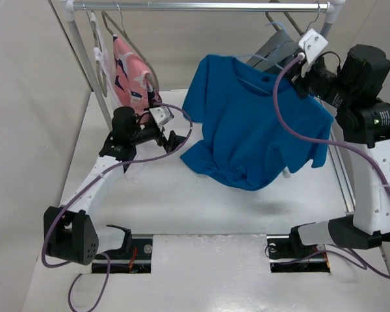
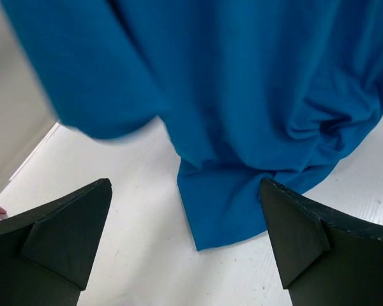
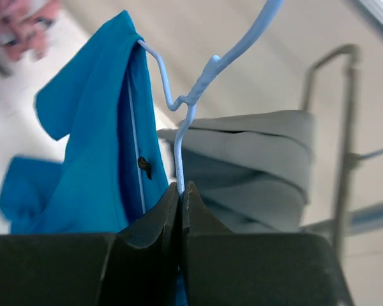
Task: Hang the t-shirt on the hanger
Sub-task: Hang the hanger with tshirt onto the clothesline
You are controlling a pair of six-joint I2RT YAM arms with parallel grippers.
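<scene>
The bright blue t-shirt (image 1: pixel 247 123) hangs draped on the light-blue wire hanger (image 3: pixel 185 108), its lower hem hanging bunched above the white table. My right gripper (image 3: pixel 181 188) is shut on the hanger's wire just below the twisted neck and holds it up near the rail's right end (image 1: pixel 298 73). The shirt's collar shows beside the wire (image 3: pixel 108 146). My left gripper (image 2: pixel 185 210) is open and empty, well above the table just left of the shirt's hem (image 2: pixel 242 204); in the top view it sits by the shirt's lower left edge (image 1: pixel 175 140).
A white rail (image 1: pixel 201 6) spans the back on white posts. A pink patterned garment (image 1: pixel 131 75) hangs at its left on a grey-brown hanger. A grey pleated garment (image 3: pixel 255 166) hangs at the right, right behind the held hanger (image 1: pixel 276 45).
</scene>
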